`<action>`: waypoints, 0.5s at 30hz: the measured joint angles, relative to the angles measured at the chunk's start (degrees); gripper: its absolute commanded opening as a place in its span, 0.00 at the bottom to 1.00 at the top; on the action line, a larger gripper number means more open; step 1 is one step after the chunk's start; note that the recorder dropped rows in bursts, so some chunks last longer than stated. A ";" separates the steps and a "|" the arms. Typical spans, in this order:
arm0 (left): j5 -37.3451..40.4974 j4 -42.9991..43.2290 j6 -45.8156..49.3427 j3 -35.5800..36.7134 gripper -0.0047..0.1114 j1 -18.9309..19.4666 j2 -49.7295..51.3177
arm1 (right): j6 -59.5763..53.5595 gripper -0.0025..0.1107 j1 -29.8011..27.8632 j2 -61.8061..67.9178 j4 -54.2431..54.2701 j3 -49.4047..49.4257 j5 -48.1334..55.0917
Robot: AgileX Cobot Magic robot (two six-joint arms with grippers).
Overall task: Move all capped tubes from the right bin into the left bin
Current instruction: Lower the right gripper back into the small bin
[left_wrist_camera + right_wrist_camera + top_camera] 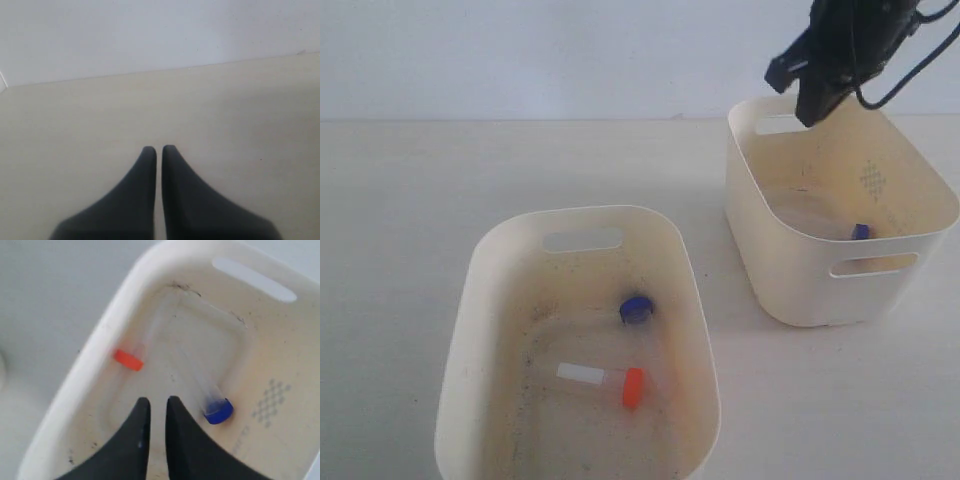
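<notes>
The right gripper (pixel 813 110) hangs over the right bin (pixel 760 230) at the upper right of the exterior view. Its jaws are drawn to a thin slit with nothing between them. Two capped tubes lie on that bin's floor, well apart: an orange-capped tube (pixel 140 345) along one wall and a blue-capped tube (pixel 210 395) beside the dotted diamond mark (pixel 271 402). In the speckled left bin (pixel 490 290), lower left of centre, a second blue-capped tube (pixel 637 309) and a second orange-capped tube (pixel 603 379) already rest. The left gripper (pixel 156 150), its jaws likewise all but closed and empty, points across the table (pixel 240 110). The tubes look light, rigid and smooth-walled, so they are likely to roll or slip under a poor grip. A pinch across the clear barrel just behind the cap would seem the surest hold, with the jaws opened first.
</notes>
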 measured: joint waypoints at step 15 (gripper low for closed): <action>0.00 0.00 0.00 0.00 0.08 0.00 0.00 | -28.18 0.46 -3.02 13.22 -1.08 0.10 0.36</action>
